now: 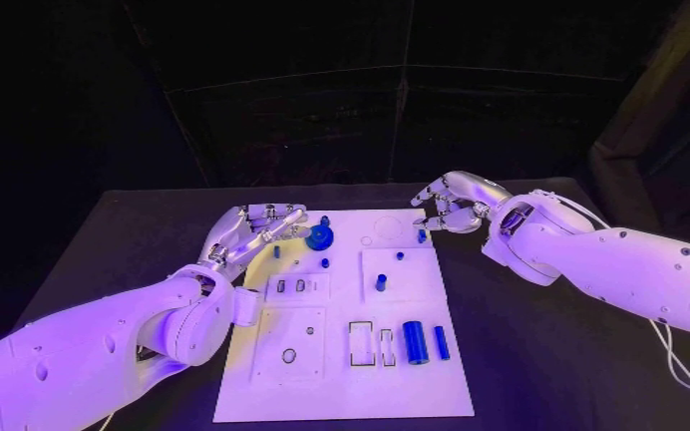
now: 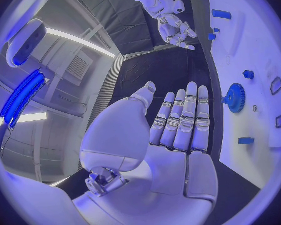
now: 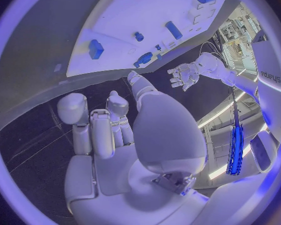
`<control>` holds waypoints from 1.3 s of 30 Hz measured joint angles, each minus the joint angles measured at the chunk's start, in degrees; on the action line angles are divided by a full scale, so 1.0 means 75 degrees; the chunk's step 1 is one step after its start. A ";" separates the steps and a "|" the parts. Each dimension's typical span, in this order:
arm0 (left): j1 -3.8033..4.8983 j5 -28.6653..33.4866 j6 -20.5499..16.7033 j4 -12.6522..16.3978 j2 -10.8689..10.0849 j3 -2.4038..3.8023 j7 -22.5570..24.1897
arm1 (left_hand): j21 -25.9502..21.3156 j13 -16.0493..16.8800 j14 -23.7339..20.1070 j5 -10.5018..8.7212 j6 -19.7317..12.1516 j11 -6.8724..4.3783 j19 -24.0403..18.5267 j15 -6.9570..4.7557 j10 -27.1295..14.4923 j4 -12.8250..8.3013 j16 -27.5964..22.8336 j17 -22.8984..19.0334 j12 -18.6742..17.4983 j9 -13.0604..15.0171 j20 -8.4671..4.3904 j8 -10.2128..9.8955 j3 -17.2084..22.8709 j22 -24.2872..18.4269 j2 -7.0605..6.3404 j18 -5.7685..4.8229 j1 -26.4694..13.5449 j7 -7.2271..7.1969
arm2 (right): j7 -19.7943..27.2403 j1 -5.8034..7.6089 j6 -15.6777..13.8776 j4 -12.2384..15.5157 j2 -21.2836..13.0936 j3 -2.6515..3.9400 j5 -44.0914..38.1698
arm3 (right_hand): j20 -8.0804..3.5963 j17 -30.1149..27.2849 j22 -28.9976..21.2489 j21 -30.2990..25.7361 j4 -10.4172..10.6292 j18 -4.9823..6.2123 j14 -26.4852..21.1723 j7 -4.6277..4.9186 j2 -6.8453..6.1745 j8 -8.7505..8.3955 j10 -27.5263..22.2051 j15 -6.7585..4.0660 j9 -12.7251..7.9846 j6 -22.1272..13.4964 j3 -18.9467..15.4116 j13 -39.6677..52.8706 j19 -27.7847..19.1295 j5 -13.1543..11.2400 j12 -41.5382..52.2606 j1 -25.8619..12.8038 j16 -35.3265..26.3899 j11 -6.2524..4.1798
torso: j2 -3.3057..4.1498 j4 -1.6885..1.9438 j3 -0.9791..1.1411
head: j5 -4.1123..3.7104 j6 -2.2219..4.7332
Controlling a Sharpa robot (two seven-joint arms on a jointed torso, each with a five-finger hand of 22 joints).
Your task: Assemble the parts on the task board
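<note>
While the left hand [image 1: 256,228] hovers spread and the right hand [image 1: 450,204] curled, both empty, the blue gear [image 1: 319,238] near the board's [image 1: 345,391] far edge looks light, stiff, probably slippery; pinch its rim.

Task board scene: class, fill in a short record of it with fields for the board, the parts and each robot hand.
Board: white task board, flat on the black table
Parts: blue gear near the far edge; large blue cylinder near the front
Left robot hand: open, holds nothing, at the board's far left corner
Right robot hand: fingers curled, holds nothing, at the far right corner
</note>
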 measured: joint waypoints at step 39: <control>-0.0017 0.0086 0.0016 -0.0147 0.0116 -0.0014 -0.0007 | 0.0000 0.0000 -0.0028 0.0000 0.0000 0.0000 -0.0026 0.0027 0.0000 0.0000 -0.0034 0.0002 0.0000 0.0000 0.0026 0.0000 0.0000 -0.0013 0.0033 -0.0001 -0.0033 0.0000 | 0.0652 -0.0451 0.0608 -0.1106 0.0382 -0.0005 0.0148 | 0.0002 -0.0002 0.0047 -0.0032 -0.0096 0.0000 0.0000 0.0002 0.0174 0.0036 -0.0004 0.0000 0.0009 0.0112 -0.0030 0.0172 -0.0053 0.0042 0.0147 0.0232 0.0000 -0.0046 | 0.0009 0.0010 0.0018 | -0.0088 -0.0189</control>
